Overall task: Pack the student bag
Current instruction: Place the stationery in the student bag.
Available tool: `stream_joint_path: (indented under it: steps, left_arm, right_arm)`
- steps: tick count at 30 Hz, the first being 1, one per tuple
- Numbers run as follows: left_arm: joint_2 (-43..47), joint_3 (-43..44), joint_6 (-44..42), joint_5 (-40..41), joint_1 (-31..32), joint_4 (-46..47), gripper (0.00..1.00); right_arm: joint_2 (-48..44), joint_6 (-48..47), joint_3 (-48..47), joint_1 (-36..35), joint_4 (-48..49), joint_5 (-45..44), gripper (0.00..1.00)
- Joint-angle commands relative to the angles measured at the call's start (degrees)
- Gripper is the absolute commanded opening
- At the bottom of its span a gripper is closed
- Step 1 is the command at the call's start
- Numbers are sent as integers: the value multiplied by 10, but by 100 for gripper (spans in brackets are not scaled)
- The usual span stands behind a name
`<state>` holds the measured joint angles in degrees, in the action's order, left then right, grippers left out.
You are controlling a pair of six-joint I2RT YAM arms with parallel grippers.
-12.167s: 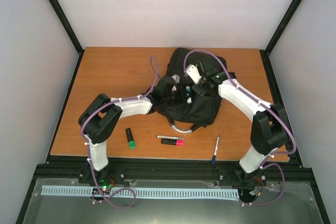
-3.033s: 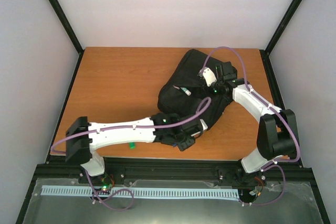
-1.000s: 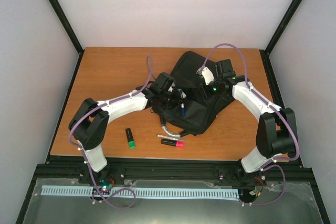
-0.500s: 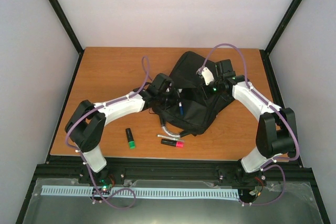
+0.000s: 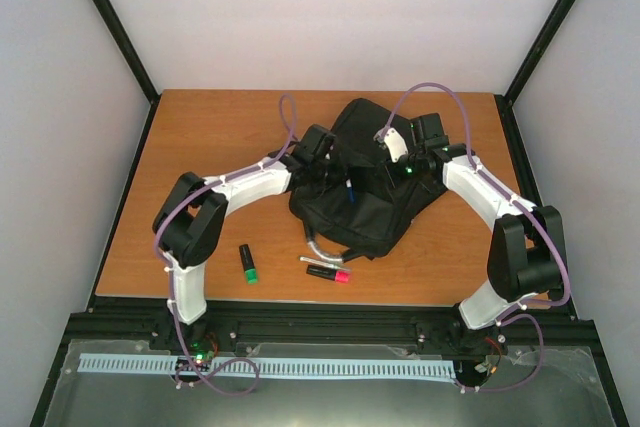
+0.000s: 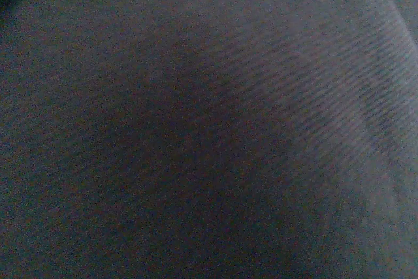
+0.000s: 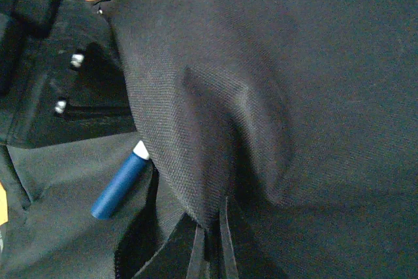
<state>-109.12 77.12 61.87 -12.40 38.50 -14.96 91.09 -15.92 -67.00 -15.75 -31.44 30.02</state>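
Observation:
The student bag [image 5: 375, 202] is a black fabric backpack in the middle of the table, with a grey loop handle [image 5: 318, 247] at its near edge. My right gripper [image 5: 403, 164] is shut on a fold of the bag's fabric and holds it up; the right wrist view shows its thin fingers pinching the edge [image 7: 210, 223]. A blue pen [image 5: 349, 190] is held in my left gripper at the bag's opening and also shows in the right wrist view [image 7: 121, 187]. My left gripper [image 5: 327, 165] reaches into the bag's opening. Its wrist view shows only dark fabric [image 6: 209, 122], and its fingers are hidden.
A green highlighter [image 5: 247, 262], a pink-capped marker [image 5: 329, 272] and a thin white pen [image 5: 322, 261] lie on the wooden table [image 5: 210, 147] near its front edge. A black frame borders the table.
My left arm went to the front edge, then came back to the bag with the blue pen. In the last second it pushed further back at the bag's opening. The right gripper held still.

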Motion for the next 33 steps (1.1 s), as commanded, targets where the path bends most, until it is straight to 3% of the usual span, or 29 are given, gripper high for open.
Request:
stream_joint_path:
  steps: [1, 9, 14, 18, 23, 29, 33]
  left_arm:
    - [-49, 75, -49, -12, -4, -15, 1]
    - [-71, 122, -122, 54, -4, -15, 1]
    - [-77, 129, -134, -62, -3, 84, 1]
    - [-85, 155, -157, -95, 0, 38, 1]
    - [-77, 178, -247, -103, 8, -45, 1]
    - [-143, 308, -345, -115, 10, -243, 1]
    - [-146, 292, -322, -118, 10, -208, 10]
  right_arm:
    - [-9, -5, 0, -3, 12, 51, 3]
    - [2, -5, -1, -3, 9, 57, 3]
    - [8, -7, -3, -3, 7, 60, 3]
    - [4, -8, -2, -3, 6, 57, 3]
    - [7, -8, -2, -3, 7, 56, 3]
    - [9, -8, -6, -3, 6, 51, 3]
    - [-7, -9, -12, -4, 8, 11, 3]
